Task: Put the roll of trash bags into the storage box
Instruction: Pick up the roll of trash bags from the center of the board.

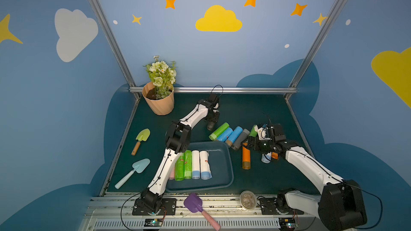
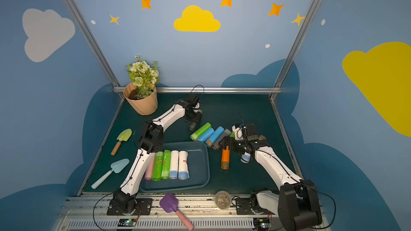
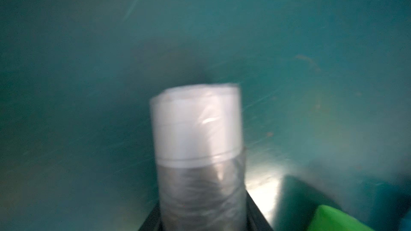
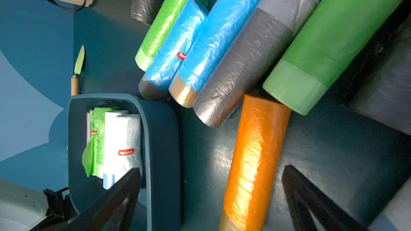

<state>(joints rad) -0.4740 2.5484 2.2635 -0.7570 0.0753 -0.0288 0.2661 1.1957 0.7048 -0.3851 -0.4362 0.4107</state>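
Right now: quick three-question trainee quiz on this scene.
1. How many rolls show in the storage box?
2. True or false: the right jaws are shut on the orange roll.
3. Which roll sits between the left jaws? A orange, B dark grey, C blue.
Key: 1. Five, the pink roll partly hidden. 2. False, open over it. 3. B, the dark grey roll.

Left arm (image 1: 163, 170): white shell, black joints are showing.
Right arm (image 1: 311, 165): looking the same.
Cables (image 1: 217, 85): thin black ones are running along.
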